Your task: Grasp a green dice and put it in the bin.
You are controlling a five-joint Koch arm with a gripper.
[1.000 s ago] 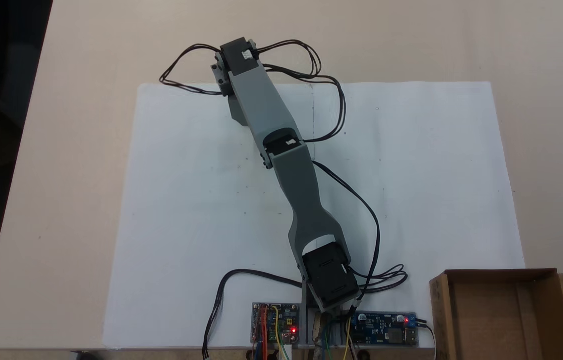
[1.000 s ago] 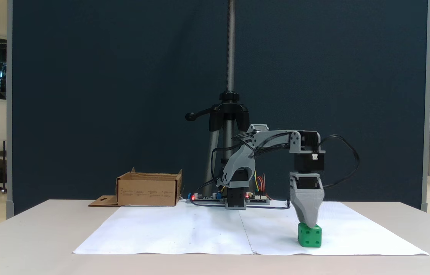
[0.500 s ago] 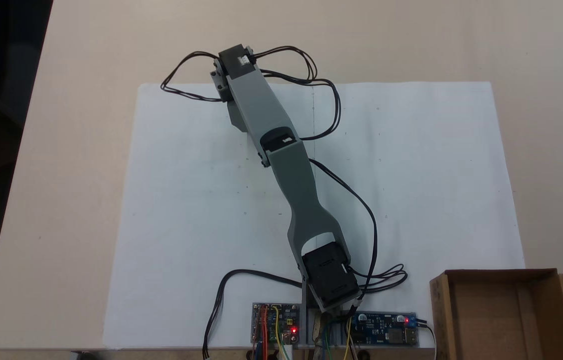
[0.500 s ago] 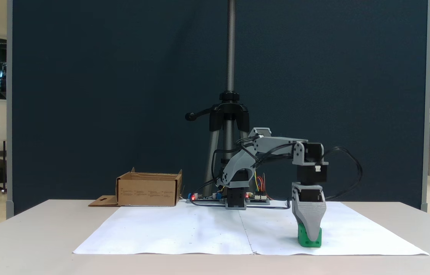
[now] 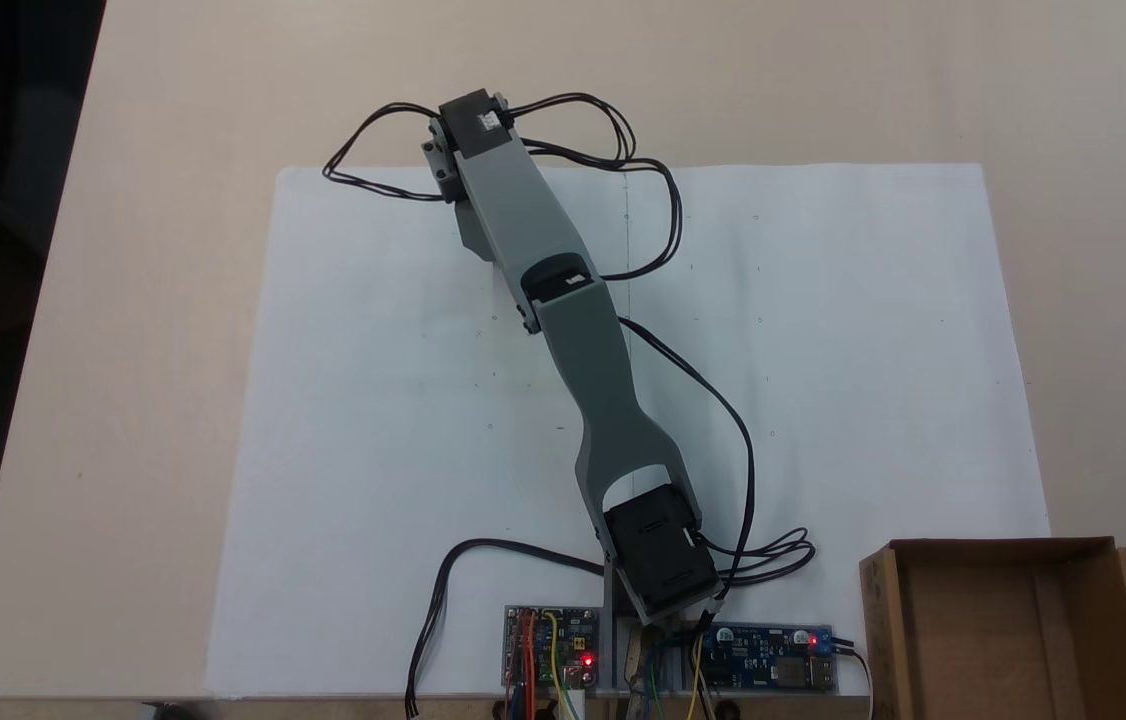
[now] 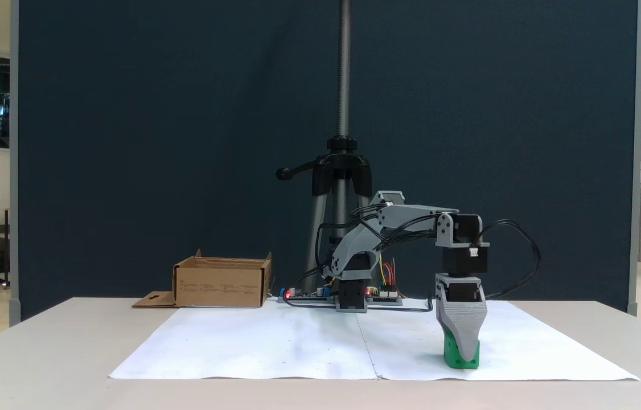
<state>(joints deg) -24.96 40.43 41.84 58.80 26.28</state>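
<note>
Grey plastic gripper [image 6: 467, 357] lowered over the small bright green dice [image 6: 452, 357] on white paper [image 6: 275, 347], grip unclear, possibly closed, brown cardboard bin [image 6: 221, 283] well apart.

One green dice [image 6: 453, 359], one bin [image 6: 221, 283]

In a fixed view, the green dice [image 6: 456, 357] sits on the paper sheet [image 6: 298, 347] at the right, under the gripper [image 6: 467, 357]. The bin [image 6: 221, 282] stands well apart at the left, beside the arm base [image 6: 351, 296].
</note>
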